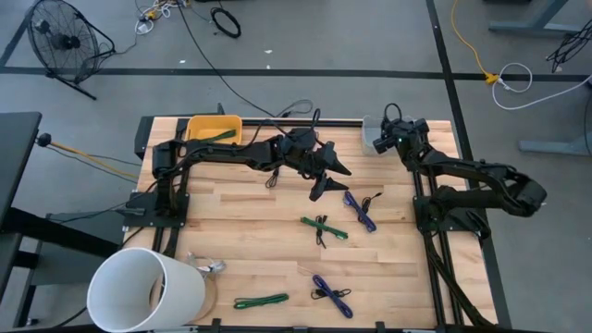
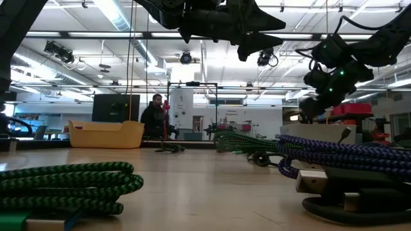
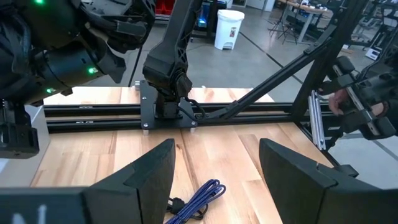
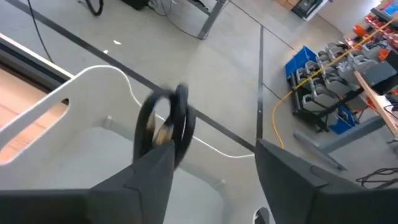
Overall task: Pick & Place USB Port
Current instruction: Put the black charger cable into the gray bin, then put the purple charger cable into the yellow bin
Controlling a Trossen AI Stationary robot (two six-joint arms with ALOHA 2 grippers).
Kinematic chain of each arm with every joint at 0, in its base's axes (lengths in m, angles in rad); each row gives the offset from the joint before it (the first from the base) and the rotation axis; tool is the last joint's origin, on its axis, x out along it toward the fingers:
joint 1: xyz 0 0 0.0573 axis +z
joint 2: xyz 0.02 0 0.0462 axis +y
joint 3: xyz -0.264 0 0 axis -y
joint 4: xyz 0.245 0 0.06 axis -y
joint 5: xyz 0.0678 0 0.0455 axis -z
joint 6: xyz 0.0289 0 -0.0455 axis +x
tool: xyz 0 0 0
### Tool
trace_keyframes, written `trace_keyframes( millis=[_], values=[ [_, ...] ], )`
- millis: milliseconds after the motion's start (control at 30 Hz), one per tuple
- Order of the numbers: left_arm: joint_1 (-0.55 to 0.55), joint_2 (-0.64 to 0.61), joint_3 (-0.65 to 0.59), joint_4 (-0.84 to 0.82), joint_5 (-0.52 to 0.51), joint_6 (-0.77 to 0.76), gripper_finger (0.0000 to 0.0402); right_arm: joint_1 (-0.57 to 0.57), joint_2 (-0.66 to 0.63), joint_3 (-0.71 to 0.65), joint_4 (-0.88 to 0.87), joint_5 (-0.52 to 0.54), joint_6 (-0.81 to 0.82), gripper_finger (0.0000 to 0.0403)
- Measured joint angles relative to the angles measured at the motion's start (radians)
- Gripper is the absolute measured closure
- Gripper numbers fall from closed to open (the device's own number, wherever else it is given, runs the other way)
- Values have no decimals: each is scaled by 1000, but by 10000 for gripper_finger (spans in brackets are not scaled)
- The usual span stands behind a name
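We judge it partway: one green cable (image 1: 215,135) lies in the yellow bin (image 1: 199,123), one dark cable (image 4: 165,124) seemingly dropping from the right gripper's (image 4: 211,168) released jaws into the white bin (image 4: 81,87), eight left on the table (image 1: 259,240), left gripper (image 1: 330,178) spread, empty.

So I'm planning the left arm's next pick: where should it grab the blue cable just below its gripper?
Probably at the middle of the blue cable, from straight above: it lies flat as a long bundle, and the left gripper hangs open beside it.
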Motion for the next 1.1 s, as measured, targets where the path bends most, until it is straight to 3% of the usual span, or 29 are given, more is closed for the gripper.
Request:
trace_keyframes(
  millis=[133, 533, 700, 933, 1100],
  values=[
    [0, 0, 0, -2, 0, -2, 165, 3, 3, 0, -16, -57, 101, 177],
    [1, 0, 0, -9, 0, -1, 165, 11, 6, 0, 0, -81, 107, 193],
    [2, 0, 0, -9, 0, 0, 165, 60, -22, 32, -85, -318, 168, 193],
    [8, 0, 0, -8, 0, 0, 165, 172, -34, 108, -417, -642, 289, 193],
    [8, 0, 0, -8, 0, 0, 165, 247, -34, 118, -544, -818, 397, 192]
  ],
)
